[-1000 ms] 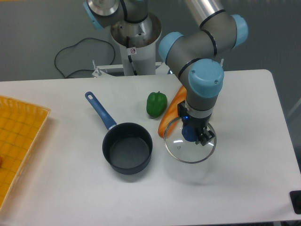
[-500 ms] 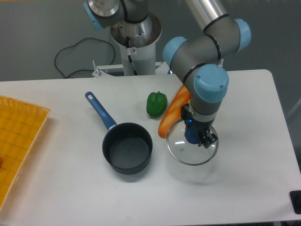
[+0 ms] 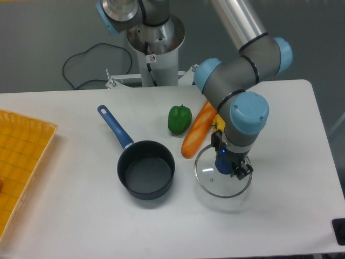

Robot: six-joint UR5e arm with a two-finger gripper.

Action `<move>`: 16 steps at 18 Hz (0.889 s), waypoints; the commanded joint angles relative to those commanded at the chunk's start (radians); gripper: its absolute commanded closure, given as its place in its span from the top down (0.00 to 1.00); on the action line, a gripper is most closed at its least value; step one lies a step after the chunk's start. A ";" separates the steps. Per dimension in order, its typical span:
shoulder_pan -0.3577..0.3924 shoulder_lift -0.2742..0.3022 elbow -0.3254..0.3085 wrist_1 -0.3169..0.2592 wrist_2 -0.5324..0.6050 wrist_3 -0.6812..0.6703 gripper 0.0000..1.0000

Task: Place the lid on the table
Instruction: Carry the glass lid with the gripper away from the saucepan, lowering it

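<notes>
Here the two-finger gripper (image 3: 227,165) is closed on the blue centre knob of the round clear glass lid (image 3: 222,177) with its thin metal rim. The lid sits low over the large white table (image 3: 280,135); contact cannot be told. At its ten o'clock lies an orange-brown baguette (image 3: 198,130), at nine o'clock the dark blue-handled saucepan (image 3: 145,169).

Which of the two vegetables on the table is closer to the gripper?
The yellow pepper. It lies just left of the gripper, close to the rim of the lid, while the green pepper sits farther left, beyond the baguette.
</notes>
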 joint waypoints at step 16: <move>0.011 -0.074 0.043 0.058 0.002 -0.015 0.39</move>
